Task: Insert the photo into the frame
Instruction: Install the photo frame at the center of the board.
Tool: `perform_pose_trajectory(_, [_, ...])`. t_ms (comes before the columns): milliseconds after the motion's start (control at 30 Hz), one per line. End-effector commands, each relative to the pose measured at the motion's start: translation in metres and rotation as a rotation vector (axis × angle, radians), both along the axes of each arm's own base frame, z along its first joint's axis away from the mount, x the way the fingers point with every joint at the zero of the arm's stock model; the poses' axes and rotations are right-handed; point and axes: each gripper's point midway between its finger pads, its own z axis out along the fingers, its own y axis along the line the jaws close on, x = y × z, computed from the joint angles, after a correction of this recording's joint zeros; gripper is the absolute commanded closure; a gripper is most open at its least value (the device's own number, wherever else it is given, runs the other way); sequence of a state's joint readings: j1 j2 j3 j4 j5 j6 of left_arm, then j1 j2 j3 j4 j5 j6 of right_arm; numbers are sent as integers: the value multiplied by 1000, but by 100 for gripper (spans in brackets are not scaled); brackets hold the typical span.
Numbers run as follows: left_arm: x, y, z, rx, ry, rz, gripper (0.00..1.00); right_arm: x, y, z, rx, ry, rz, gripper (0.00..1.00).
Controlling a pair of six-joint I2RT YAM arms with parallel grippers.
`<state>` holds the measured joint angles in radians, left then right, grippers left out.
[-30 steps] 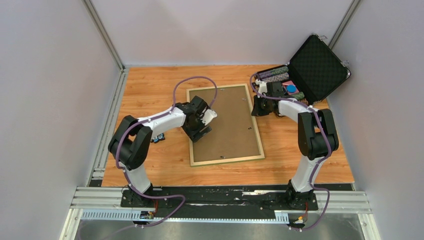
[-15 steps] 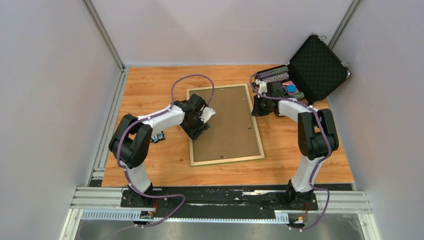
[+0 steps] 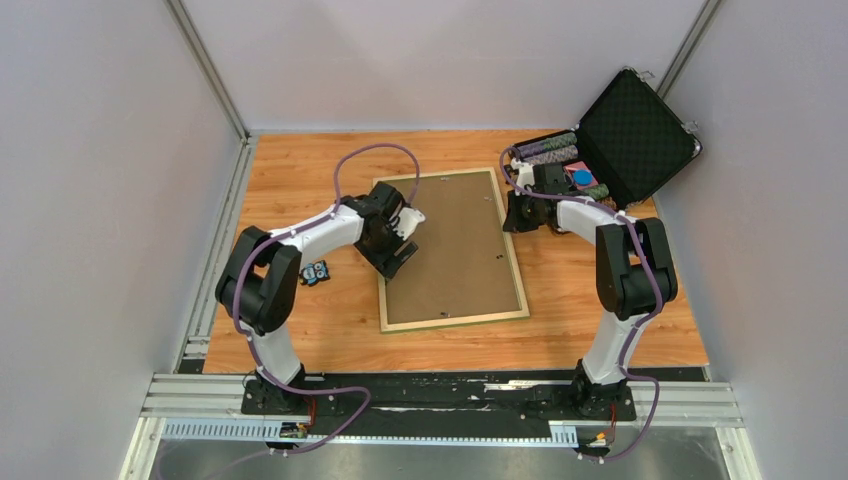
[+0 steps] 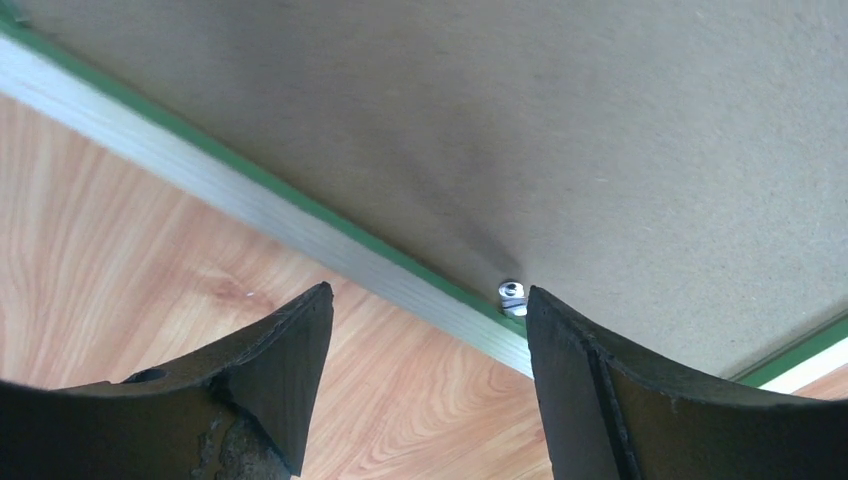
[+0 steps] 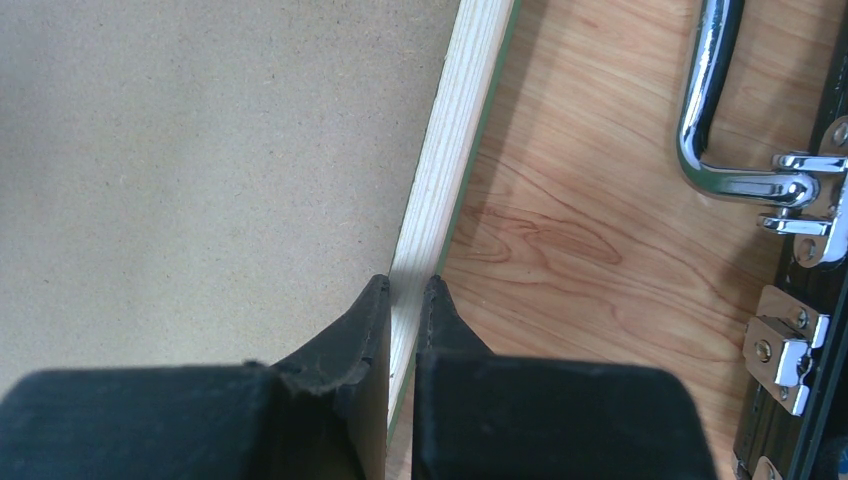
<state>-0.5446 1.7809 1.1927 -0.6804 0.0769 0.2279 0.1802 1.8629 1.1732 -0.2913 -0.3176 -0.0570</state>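
Note:
The frame point(image 3: 455, 320) lies face down on the table, pale wood up, with a plain brown backing board point(image 3: 450, 245) filling it. The photo is hidden. My left gripper point(image 3: 400, 245) hovers open over the frame's left rail. In the left wrist view its fingertips point(image 4: 425, 295) straddle the green-edged rail point(image 4: 250, 200), and a small metal tab point(image 4: 512, 296) sits by the right fingertip. My right gripper point(image 3: 518, 215) is at the frame's right rail, near the far end. In the right wrist view it point(image 5: 408, 285) is shut, with the pale rail point(image 5: 455, 130) between its fingers.
An open black case point(image 3: 640, 135) holding rolls and small items stands at the back right, its chrome handle point(image 5: 705, 110) close to my right gripper. A small blue and black object point(image 3: 316, 272) lies on the table left of the frame. Grey walls close in both sides.
My left gripper has barely moved and is still over the frame's left rail. The right arm and the frame have not moved.

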Motion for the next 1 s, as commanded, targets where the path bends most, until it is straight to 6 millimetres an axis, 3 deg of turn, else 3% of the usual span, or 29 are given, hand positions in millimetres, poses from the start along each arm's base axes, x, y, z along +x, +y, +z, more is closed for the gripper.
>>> perform_pose_trajectory(0, [33, 2, 27, -124, -21, 135, 21, -17, 4, -9, 7, 53, 50, 100])
perform_pose_trajectory(267, [86, 28, 36, -142, -40, 316, 9, -27, 7, -1, 42, 78, 39, 97])
perform_pose_trajectory(467, [95, 23, 16, -146, 33, 352, 10, -33, 9, 10, 69, 84, 19, 95])
perform_pose_trajectory(567, [94, 21, 3, -142, 71, 366, 14, -37, 8, 14, 70, 77, 12, 94])
perform_pose_trajectory(733, [92, 18, -2, -149, 95, 374, 23, -41, 7, 22, 73, 61, 8, 87])
perform_pose_trajectory(967, [82, 15, -10, -169, 127, 375, 46, -37, 6, 36, 73, 19, 0, 59])
